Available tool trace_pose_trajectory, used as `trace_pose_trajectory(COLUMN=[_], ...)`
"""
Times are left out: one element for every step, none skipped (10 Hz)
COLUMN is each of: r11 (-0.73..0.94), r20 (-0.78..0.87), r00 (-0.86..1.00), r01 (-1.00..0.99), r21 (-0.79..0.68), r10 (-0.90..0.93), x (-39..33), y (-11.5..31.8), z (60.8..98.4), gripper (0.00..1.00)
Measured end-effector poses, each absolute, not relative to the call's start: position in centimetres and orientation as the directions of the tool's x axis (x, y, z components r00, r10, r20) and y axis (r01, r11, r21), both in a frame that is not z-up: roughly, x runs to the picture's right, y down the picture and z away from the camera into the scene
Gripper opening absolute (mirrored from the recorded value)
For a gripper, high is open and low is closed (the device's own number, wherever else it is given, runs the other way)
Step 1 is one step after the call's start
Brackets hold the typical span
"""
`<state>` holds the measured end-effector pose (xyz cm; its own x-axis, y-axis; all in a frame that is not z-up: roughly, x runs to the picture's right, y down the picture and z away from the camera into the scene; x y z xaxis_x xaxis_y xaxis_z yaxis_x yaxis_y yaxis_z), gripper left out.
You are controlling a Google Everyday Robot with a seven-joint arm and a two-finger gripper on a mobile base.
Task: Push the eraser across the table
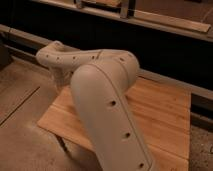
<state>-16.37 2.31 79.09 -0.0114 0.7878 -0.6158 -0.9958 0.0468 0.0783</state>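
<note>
The table with its light brown plank top fills the middle and right of the camera view. My large beige arm rises from the bottom centre, bends at an elbow and reaches left over the table's far left part. The gripper is out of view, hidden behind or beyond the arm's far link. The eraser is hidden; no small dark block shows on the bare wood.
A dark low wall with a pale ledge runs along the table's far side. Concrete floor lies to the left of the table. The table's left corner is near the floor seam.
</note>
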Motion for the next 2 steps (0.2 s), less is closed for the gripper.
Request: trace_pose_trajectory(r11=[0.044,0.042], r20=[-0.61,-0.608], r00=[-0.017,-0.02], r01=[-0.995,-0.995], r21=[0.084,0.087], r10=[0.792,0.794], x=[-15.93,-15.66], y=[2.43,2.45], z=[78.75,78.66], gripper=[0.65,0.65])
